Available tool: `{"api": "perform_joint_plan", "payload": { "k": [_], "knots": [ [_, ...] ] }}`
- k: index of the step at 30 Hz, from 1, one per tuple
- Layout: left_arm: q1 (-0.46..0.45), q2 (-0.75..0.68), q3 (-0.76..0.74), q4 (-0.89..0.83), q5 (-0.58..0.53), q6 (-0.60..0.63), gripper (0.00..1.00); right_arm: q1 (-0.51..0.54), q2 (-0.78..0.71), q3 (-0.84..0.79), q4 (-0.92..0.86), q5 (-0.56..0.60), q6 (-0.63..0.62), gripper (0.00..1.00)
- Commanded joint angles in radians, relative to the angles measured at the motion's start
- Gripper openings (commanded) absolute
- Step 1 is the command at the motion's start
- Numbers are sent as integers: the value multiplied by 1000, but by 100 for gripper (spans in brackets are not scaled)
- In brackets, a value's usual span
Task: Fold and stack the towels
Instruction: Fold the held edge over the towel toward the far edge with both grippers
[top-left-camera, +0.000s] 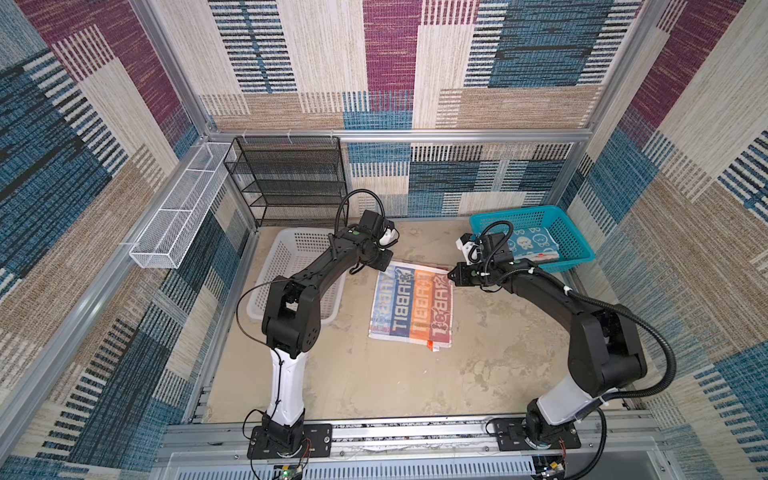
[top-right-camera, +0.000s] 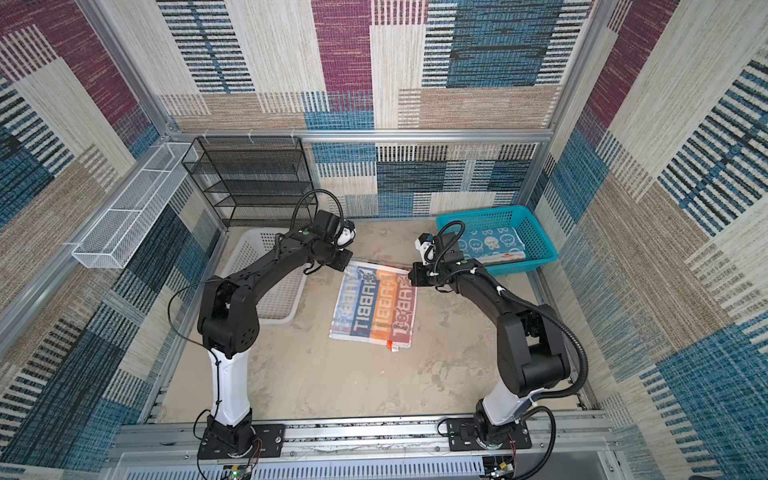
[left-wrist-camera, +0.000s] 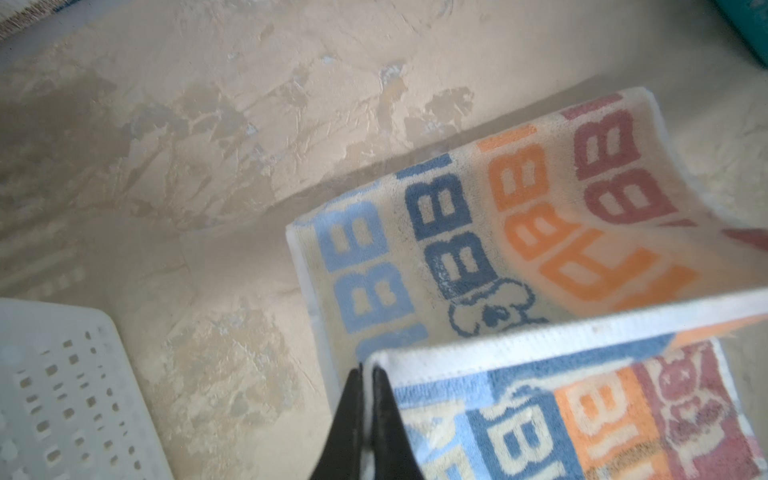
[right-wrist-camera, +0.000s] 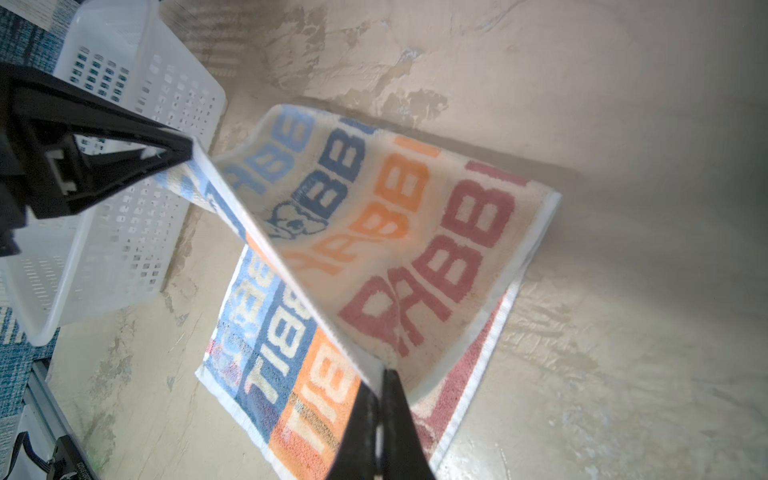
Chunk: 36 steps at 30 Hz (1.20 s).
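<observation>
A towel with blue, orange and pink blocks and big letters (top-left-camera: 411, 316) (top-right-camera: 374, 316) lies mid-table in both top views. Its far edge is raised off the table and curls over the flat part. My left gripper (top-left-camera: 384, 266) (left-wrist-camera: 368, 370) is shut on the far left corner of that towel (left-wrist-camera: 540, 208). My right gripper (top-left-camera: 451, 276) (right-wrist-camera: 380, 372) is shut on the far right corner of the towel (right-wrist-camera: 415, 232). The right wrist view also shows the left gripper (right-wrist-camera: 183, 149) pinching its corner. A blue-and-white towel (top-left-camera: 528, 243) (top-right-camera: 492, 243) lies in the teal basket (top-left-camera: 577, 249).
A white perforated basket (top-left-camera: 286, 257) (left-wrist-camera: 62, 395) (right-wrist-camera: 137, 124) sits at the left under the left arm. A black mesh shelf (top-left-camera: 291, 178) stands at the back left, and a white wire tray (top-left-camera: 183, 208) hangs on the left wall.
</observation>
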<state>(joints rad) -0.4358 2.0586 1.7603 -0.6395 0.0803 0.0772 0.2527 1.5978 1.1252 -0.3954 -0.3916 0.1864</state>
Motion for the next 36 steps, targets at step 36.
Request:
{"api": "perform_joint_plan", "payload": {
  "k": [36],
  "knots": [
    [-131,-410,-616,190,-145,-277,0,141,-304,-440,8,51,187,0]
  ]
}}
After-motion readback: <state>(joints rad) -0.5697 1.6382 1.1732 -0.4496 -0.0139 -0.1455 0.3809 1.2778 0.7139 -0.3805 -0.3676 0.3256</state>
